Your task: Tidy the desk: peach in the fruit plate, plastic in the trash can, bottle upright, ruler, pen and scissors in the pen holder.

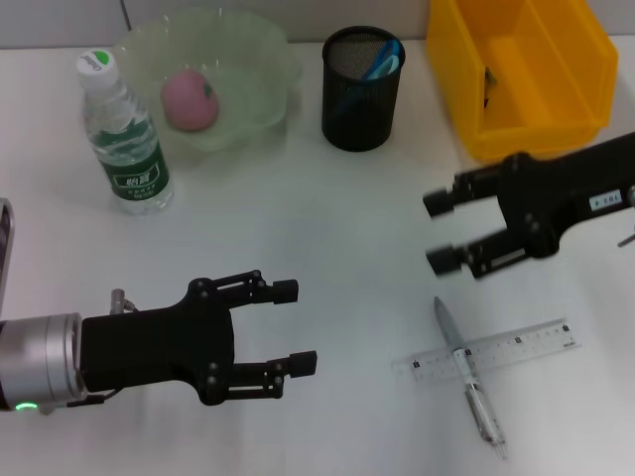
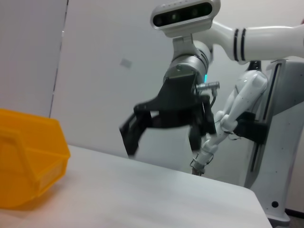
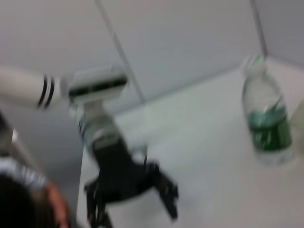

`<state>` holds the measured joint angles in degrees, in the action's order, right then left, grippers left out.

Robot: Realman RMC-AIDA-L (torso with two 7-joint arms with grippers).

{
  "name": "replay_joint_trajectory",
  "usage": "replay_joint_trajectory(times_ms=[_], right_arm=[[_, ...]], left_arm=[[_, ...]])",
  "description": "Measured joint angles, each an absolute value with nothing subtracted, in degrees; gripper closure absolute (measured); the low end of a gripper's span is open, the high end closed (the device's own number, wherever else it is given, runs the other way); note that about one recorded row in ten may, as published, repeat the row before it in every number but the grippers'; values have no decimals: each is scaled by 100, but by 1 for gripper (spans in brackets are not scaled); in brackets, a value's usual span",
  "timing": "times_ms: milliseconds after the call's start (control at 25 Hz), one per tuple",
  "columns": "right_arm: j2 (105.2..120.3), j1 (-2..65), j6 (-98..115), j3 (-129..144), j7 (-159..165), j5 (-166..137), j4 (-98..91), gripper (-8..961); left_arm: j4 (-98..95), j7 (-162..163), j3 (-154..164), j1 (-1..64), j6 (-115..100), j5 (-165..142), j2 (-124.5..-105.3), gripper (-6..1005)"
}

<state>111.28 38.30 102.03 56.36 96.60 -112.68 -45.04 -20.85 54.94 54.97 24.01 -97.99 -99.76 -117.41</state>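
1. Right end effector [image 1: 448, 230] spread, empty, hovering at 12 o'clock of the pen [image 1: 466, 375] lying across the ruler [image 1: 496, 350] on the surface [image 1: 327, 228]; likely lining up a pick.
2. Left end effector [image 1: 295, 327] spread, idle, near 8 o'clock.
3. Peach [image 1: 189, 99] sits in fruit plate [image 1: 260, 59]; bottle [image 1: 123, 135] upright; pen holder [image 1: 361, 91] at 12.

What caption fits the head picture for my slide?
Open left gripper and right gripper hover over a white desk; silver pen crosses clear plastic ruler.
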Motion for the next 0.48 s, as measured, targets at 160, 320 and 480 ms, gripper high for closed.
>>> replay_joint_trajectory(times_ms=[160, 320, 480], right_arm=[[11351, 4144, 10406, 5798, 9870, -12503, -5008, 144], [11580, 4204, 10411, 5995, 9905, -13120, -5389, 145], [11866, 4209, 10336, 6400, 9905, -13766, -5827, 145]], left_arm=[[-2084, 5449, 5460, 2354, -9757, -9974, -11757, 207], [-2082, 5430, 5457, 2322, -9748, -9971, -11785, 208], [-2079, 5430, 5483, 2314, -9703, -9970, -11795, 208]])
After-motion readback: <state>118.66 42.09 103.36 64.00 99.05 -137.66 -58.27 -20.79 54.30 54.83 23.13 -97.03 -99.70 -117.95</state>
